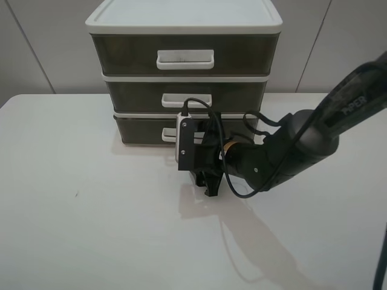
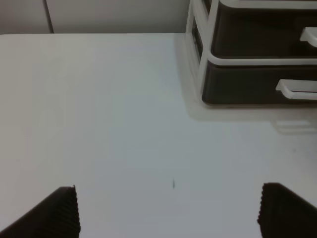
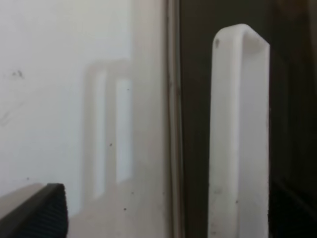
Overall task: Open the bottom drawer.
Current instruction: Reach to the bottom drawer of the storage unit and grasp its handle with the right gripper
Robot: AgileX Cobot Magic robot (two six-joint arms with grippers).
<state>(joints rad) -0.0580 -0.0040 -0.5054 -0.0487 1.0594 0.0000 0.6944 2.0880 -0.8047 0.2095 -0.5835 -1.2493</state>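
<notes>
Bottom drawer sits closed at mid-frame, lowest in the white unit, its long axis running left to right and its front facing us. Left gripper hangs spread wide over the table. Right gripper, spread too, hides much of the handle.
</notes>
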